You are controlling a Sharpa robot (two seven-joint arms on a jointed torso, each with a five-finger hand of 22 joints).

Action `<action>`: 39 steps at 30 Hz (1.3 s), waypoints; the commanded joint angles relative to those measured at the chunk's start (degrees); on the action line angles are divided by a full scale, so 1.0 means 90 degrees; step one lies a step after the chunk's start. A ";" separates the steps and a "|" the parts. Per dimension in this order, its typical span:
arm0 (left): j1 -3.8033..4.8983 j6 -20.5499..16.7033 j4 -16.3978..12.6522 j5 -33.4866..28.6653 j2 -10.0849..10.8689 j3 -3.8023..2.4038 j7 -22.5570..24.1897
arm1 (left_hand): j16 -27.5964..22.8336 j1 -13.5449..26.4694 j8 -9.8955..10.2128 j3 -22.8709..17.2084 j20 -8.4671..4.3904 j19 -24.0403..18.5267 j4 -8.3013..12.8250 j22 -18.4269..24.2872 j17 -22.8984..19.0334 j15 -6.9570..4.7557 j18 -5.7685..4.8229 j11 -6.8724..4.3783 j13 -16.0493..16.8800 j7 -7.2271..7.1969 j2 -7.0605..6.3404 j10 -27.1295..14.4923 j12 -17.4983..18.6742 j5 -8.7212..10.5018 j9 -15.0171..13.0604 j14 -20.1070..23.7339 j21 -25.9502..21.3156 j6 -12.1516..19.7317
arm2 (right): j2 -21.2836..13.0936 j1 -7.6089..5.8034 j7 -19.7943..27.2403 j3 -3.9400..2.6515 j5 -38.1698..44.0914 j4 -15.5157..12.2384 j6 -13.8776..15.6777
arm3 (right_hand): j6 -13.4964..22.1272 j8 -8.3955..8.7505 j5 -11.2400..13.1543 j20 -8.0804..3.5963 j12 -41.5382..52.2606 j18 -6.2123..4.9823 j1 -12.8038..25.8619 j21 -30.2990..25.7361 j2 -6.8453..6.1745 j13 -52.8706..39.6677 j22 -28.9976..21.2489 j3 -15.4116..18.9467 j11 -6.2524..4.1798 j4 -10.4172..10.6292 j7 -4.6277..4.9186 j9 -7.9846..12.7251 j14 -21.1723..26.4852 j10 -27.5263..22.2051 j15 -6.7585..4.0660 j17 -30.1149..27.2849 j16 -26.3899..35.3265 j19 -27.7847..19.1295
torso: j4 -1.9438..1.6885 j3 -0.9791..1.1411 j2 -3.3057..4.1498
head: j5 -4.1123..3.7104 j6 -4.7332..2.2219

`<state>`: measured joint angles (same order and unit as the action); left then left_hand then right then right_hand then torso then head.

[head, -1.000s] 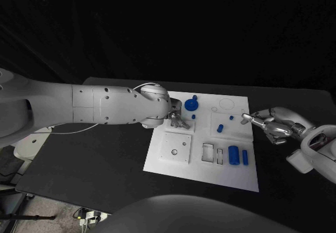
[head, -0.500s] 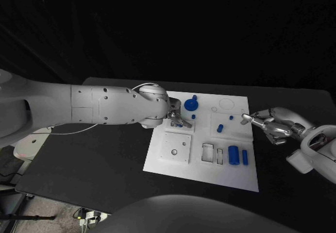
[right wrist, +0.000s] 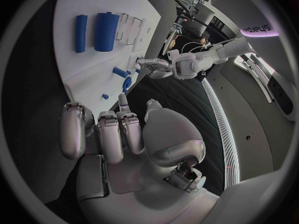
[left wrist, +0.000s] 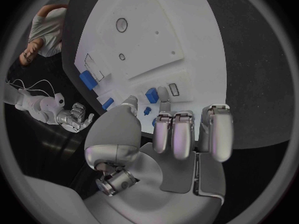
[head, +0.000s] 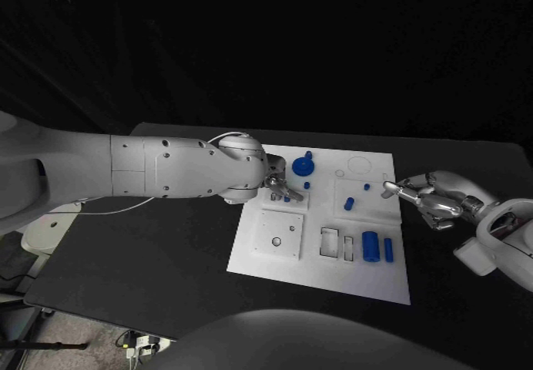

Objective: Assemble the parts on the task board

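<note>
Two hands at the task board [head: 377, 274]. Left hand [head: 280, 187] over its upper-left corner, fingertips down at a small blue part [left wrist: 151, 95]; whether it grips, cannot tell. Right hand [head: 427, 199] just off the right edge, fingers curled, nothing held. Risk: an unsure pinch tips the part out of its seat.

Parts [head: 371, 247] on task board [head: 377, 287]

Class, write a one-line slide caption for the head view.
Left hand over the white board; right hand waits beside its edge.
</note>
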<state>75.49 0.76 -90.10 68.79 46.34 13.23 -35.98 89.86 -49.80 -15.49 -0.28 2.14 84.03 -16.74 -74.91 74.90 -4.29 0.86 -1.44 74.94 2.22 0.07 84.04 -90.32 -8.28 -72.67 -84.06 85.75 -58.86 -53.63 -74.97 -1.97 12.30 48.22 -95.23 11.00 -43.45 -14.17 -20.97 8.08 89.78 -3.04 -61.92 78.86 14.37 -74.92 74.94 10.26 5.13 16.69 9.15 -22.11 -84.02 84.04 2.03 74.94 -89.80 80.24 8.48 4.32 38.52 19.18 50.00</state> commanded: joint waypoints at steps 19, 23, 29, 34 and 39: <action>0.0093 -0.0323 -0.0331 -0.0056 0.0277 -0.0047 0.0032 | 0.0016 -0.0530 -0.0053 0.0325 0.0025 0.0431 0.0008 -0.1549 0.1678 0.0010 0.0001 -0.0025 0.1674 -0.0036 0.0244 0.0662 0.0036 -0.0883 0.0005 -0.0660 0.0077 -0.0037 | 0.0020 0.0033 0.0047 0.0001 0.0031 0.0054 -0.0058 | 0.0031 0.0021 -0.0008 0.0013 0.0024 -0.0036 -0.0030 -0.0027 0.0010 -0.1675 0.1181 0.0015 -0.0001 -0.0011 0.0010 0.0014 -0.0665 0.0662 -0.0018 0.1674 -0.0022 -0.0047 | 0.0007 -0.0005 -0.0003 | -0.0017 0.0000; 0.0358 -0.0383 -0.0583 -0.0053 0.0545 -0.0087 0.0025 | 0.0016 -0.0573 -0.0069 0.0387 0.0015 0.0443 0.0002 -0.1555 0.1678 -0.0002 -0.0003 -0.0036 0.1674 -0.0048 0.0219 0.0662 0.0036 -0.0844 0.0004 -0.0660 0.0095 -0.0068 | 0.0008 0.0034 0.0055 0.0002 0.0029 0.0060 -0.0039 | 0.0025 0.0017 0.0022 0.0014 0.0024 -0.0035 0.0013 -0.0025 0.0018 -0.1675 0.1182 0.0046 0.0000 0.0009 0.0011 0.0019 -0.0665 0.0662 -0.0016 0.1674 -0.0022 -0.0044 | 0.0008 0.0003 -0.0007 | -0.0022 0.0000; 0.0814 -0.0372 -0.0799 -0.0247 0.0870 -0.0104 0.0033 | 0.0016 -0.0627 -0.0076 0.0423 0.0006 0.0474 0.0003 -0.1571 0.1678 -0.0010 -0.0015 -0.0046 0.1674 -0.0059 0.0225 0.0662 0.0036 -0.0875 0.0006 -0.0660 0.0146 -0.0085 | -0.0001 0.0035 0.0069 0.0002 0.0028 0.0057 -0.0018 | 0.0022 0.0014 0.0041 0.0015 0.0024 -0.0034 0.0055 -0.0021 0.0023 -0.1675 0.1184 0.0078 -0.0001 0.0015 0.0011 0.0024 -0.0665 0.0662 -0.0016 0.1674 -0.0022 -0.0039 | -0.0002 0.0002 0.0000 | -0.0051 0.0000; 0.1006 -0.0244 -0.0702 -0.0484 0.0940 -0.0063 0.0031 | 0.0016 -0.0859 -0.0070 0.0509 -0.0015 0.0582 0.0004 -0.1632 0.1678 -0.0027 -0.0061 -0.0065 0.1674 -0.0078 0.0241 0.0662 0.0036 -0.1223 0.0020 -0.0660 0.0333 -0.0078 | -0.0001 0.0035 0.0071 0.0003 0.0027 0.0049 -0.0026 | 0.0021 0.0014 0.0047 0.0015 0.0024 -0.0033 0.0072 -0.0019 0.0023 -0.1675 0.1185 0.0091 -0.0002 0.0016 0.0010 0.0026 -0.0665 0.0662 -0.0017 0.1674 -0.0022 -0.0036 | 0.0003 0.0003 0.0006 | -0.0068 0.0000; 0.1062 0.0015 -0.0375 -0.0508 0.0790 -0.0022 0.0004 | 0.0016 -0.1030 -0.0059 0.0540 -0.0024 0.0663 0.0003 -0.1677 0.1678 -0.0035 -0.0096 -0.0071 0.1674 -0.0082 0.0285 0.0662 0.0036 -0.1459 0.0030 -0.0660 0.0472 -0.0050 | -0.0001 0.0035 0.0062 0.0003 0.0027 0.0034 -0.0039 | 0.0021 0.0013 0.0051 0.0015 0.0024 -0.0031 0.0085 -0.0014 0.0020 -0.1675 0.1187 0.0104 -0.0003 0.0014 0.0009 0.0027 -0.0665 0.0662 -0.0017 0.1674 -0.0022 -0.0031 | 0.0006 0.0000 0.0012 | -0.0093 0.0000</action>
<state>84.89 -1.33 -93.84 65.67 53.80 13.05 -35.94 89.86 -58.72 -15.93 4.26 2.13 84.03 -16.73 -74.90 74.93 -4.29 0.86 -1.73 74.94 1.61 2.80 83.90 -90.32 -21.31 -72.50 -84.06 89.81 -59.47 -53.64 -74.70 -1.83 12.31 48.22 -94.80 11.07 -43.45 -14.17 -20.75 8.08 89.78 -3.04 -61.68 78.86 14.61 -74.92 74.91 10.91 5.13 16.84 9.15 -21.93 -84.02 84.04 2.03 74.91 -89.80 80.24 8.52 4.35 38.56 18.49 50.00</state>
